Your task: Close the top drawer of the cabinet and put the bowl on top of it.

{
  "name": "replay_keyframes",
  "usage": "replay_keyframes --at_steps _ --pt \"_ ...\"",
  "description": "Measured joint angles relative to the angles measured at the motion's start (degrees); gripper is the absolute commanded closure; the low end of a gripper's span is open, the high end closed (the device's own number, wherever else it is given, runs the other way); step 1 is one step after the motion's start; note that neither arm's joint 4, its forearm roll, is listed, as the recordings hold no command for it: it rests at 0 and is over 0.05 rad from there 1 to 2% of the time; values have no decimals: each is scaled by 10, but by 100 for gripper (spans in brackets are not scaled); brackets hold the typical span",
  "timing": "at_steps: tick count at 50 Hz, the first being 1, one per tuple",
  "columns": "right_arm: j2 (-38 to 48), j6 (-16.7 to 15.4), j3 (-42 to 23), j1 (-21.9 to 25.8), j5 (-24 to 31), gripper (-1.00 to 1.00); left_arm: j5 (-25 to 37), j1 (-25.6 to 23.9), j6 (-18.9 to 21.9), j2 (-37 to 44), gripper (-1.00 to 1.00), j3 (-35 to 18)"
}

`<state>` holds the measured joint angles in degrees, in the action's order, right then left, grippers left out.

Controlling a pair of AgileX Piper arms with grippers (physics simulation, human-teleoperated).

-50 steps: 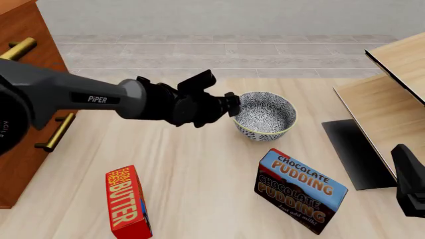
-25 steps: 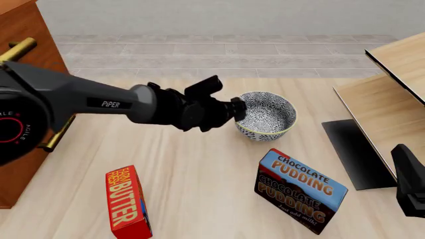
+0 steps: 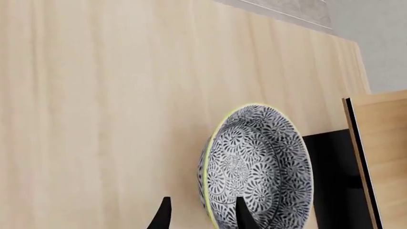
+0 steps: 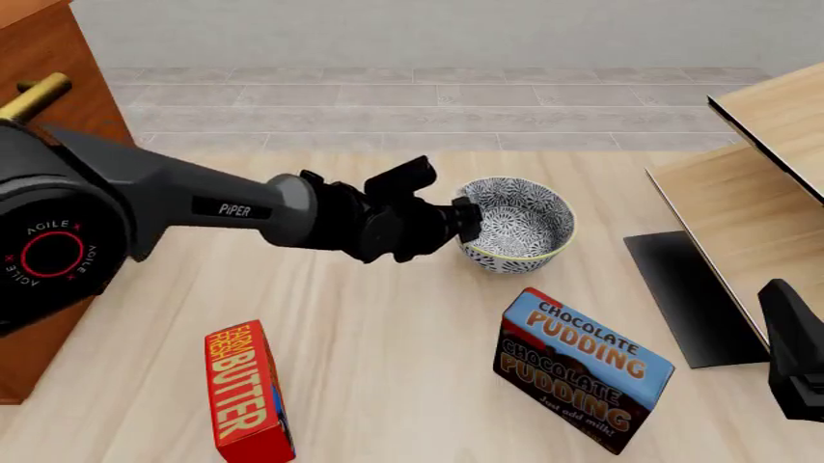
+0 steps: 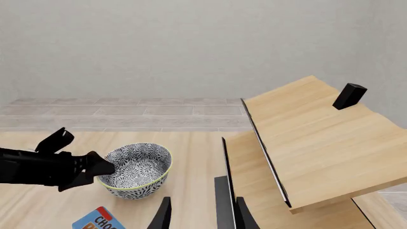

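The blue-and-white patterned bowl [image 4: 526, 224] [image 5: 137, 169] stands upright on the table's middle. My left gripper [image 4: 466, 220] [image 3: 203, 217] [image 5: 100, 168] is at its near-left side and open. In the left wrist view the bowl [image 3: 260, 167] has its rim between the two fingers, one inside and one outside. The reddish-brown cabinet [image 4: 45, 53] fills the far left, largely hidden behind the left arm. One brass handle [image 4: 33, 96] shows; I cannot tell how the top drawer stands. My right gripper [image 5: 203, 217] is open and holds nothing, low at the right.
A red butter box [image 4: 245, 391] lies at the front left. A chocolate pudding box [image 4: 582, 368] lies in front of the bowl. The pale wooden shelf unit [image 4: 759, 183] [image 5: 305, 138] with a black base [image 4: 689, 294] takes up the right side.
The left arm has reached further right and slightly down, bringing its fingers onto the bowl's rim. The bowl and the right arm have not moved.
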<state>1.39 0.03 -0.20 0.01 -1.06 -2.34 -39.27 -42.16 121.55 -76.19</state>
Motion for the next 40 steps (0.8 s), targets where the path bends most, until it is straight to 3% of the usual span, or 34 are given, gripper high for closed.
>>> replay_keyframes --at_steps 15,16,40 --pt "0 0 0 0 0 -100 -11 -11 -18 12 -100 1" --pt "0 0 0 0 0 -100 -11 -11 -19 12 100 1" --pt "0 0 0 0 0 -100 -11 -6 -17 -11 100 19"
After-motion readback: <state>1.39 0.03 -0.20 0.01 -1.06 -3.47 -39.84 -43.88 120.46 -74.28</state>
